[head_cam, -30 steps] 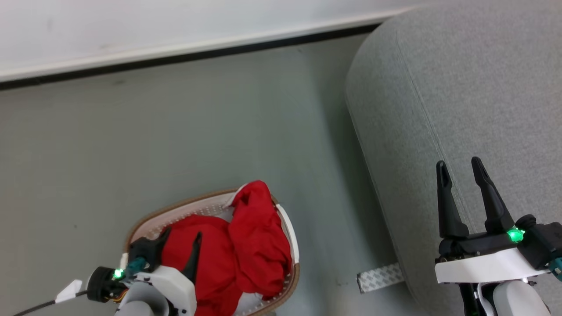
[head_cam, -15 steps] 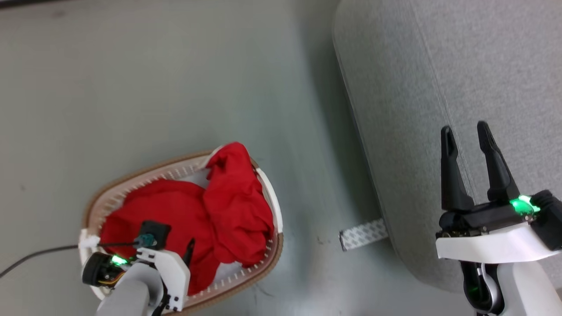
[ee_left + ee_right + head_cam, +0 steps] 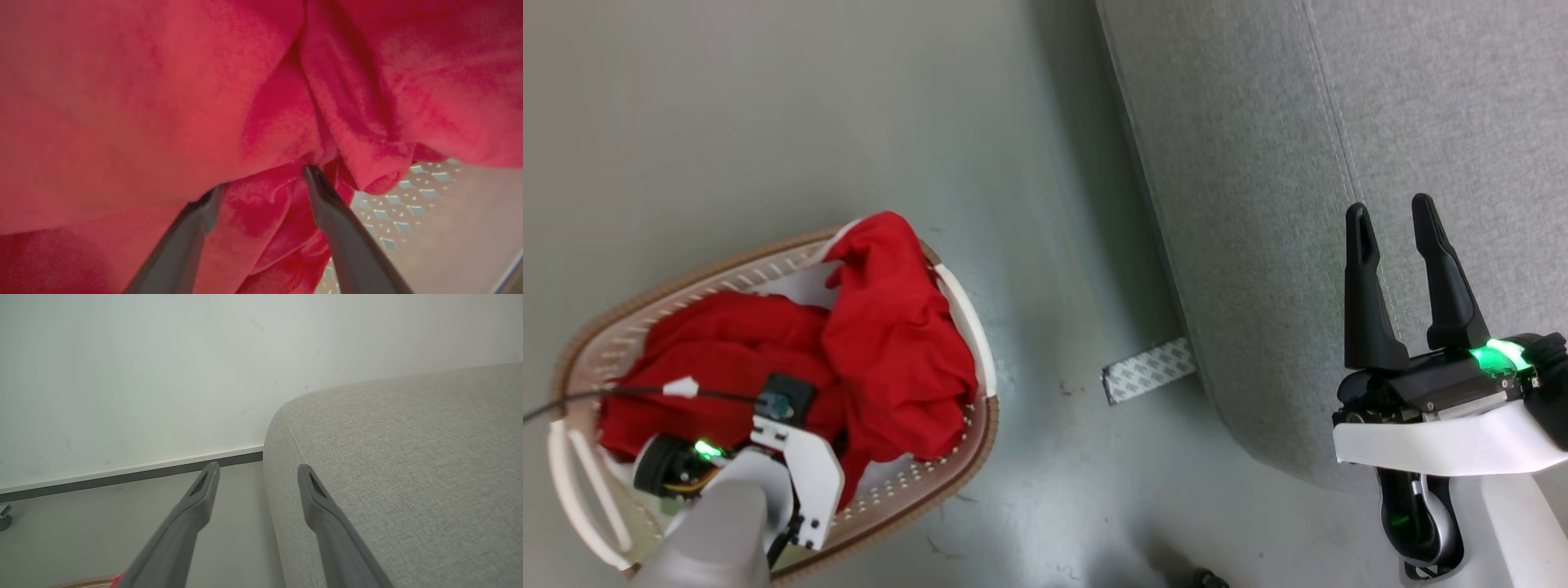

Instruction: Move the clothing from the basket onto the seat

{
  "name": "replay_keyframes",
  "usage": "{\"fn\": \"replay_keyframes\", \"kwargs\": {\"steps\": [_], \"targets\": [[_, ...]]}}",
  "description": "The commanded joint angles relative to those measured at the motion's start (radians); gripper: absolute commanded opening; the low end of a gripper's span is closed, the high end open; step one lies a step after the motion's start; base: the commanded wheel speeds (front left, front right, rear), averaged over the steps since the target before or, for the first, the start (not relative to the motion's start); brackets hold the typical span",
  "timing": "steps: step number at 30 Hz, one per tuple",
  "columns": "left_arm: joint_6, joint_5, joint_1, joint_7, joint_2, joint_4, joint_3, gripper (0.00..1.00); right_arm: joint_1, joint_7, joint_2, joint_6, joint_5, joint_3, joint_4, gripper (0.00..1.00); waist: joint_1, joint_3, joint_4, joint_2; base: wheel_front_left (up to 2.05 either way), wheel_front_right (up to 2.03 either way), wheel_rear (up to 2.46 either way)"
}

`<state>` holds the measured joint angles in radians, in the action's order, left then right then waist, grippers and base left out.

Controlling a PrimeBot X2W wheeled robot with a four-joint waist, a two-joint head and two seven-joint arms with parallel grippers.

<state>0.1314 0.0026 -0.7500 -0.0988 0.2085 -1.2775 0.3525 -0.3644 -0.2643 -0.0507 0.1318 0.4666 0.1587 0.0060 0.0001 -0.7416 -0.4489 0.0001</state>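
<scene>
The clothing [image 3: 890, 343] is bright red fabric heaped in the basket [image 3: 968, 318], a white perforated oval with a brown rim on the floor at lower left. My left arm [image 3: 792, 474] reaches down into the heap and covers its own fingers. In the left wrist view my left gripper [image 3: 263, 177] is open, both tips pushed into the red clothing [image 3: 163, 102], a fold lying between them and the basket's holed wall [image 3: 392, 212] beside it. My right gripper [image 3: 1388, 207] hangs open and empty over the light grey seat [image 3: 1339, 122], near its rounded edge [image 3: 408, 457].
A patterned strip of tape [image 3: 1147, 371] lies on the grey floor between basket and seat. A black cable [image 3: 572, 400] runs off left from my left wrist. A white wall with a dark baseboard [image 3: 122, 475] stands beyond the seat's end.
The head camera has tilted down, so the picture has shifted and more of the basket shows. My left gripper has sunk into the clothing, its fingers now hidden. Both grippers stay open.
</scene>
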Motion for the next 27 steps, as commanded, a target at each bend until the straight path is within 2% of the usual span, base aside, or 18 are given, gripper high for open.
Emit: {"fn": "replay_keyframes", "kwargs": {"steps": [1,7,8,9,10,18,27], "targets": [[-0.003,0.001,-0.015,0.019,0.014,-0.003,0.003,1.0,-0.011,0.0,0.0,-0.002,0.005,0.0,-0.002,1.0,-0.0001,-0.027,-0.018,-0.0001,0.0,0.0,0.0],[-0.003,-0.005,-0.029,0.07,0.031,-0.01,0.021,0.99,-0.013,0.0,0.0,-0.002,0.001,0.003,-0.001,1.0,-0.0001,-0.054,-0.019,-0.0001,0.0,0.0,0.0],[-0.003,-0.006,-0.03,0.069,0.033,-0.01,0.022,0.58,-0.014,0.0,0.0,-0.002,0.002,0.002,-0.002,1.0,-0.0001,-0.057,-0.019,-0.0001,0.0,0.0,0.0],[-0.002,-0.008,-0.029,0.069,0.035,-0.01,0.024,0.27,-0.015,0.0,0.0,-0.002,0.002,0.002,-0.003,1.0,-0.0001,-0.058,-0.018,-0.0001,0.0,0.0,0.0],[-0.002,-0.01,-0.029,0.067,0.036,-0.011,0.026,0.0,-0.016,0.0,0.0,-0.002,0.0,0.002,-0.002,1.0,-0.0001,-0.058,-0.017,-0.0001,0.0,0.0,0.0],[-0.002,-0.031,-0.004,0.028,0.013,-0.012,0.033,0.0,-0.021,0.0,0.0,-0.002,-0.025,0.008,0.019,1.0,-0.0001,-0.01,0.006,-0.0001,0.0,0.0,0.0],[-0.003,-0.09,0.087,-0.06,-0.054,-0.012,0.014,0.0,0.012,0.0,0.0,-0.002,-0.082,-0.008,0.048,1.0,-0.0001,0.168,0.072,-0.0001,0.0,0.0,0.0]]}}
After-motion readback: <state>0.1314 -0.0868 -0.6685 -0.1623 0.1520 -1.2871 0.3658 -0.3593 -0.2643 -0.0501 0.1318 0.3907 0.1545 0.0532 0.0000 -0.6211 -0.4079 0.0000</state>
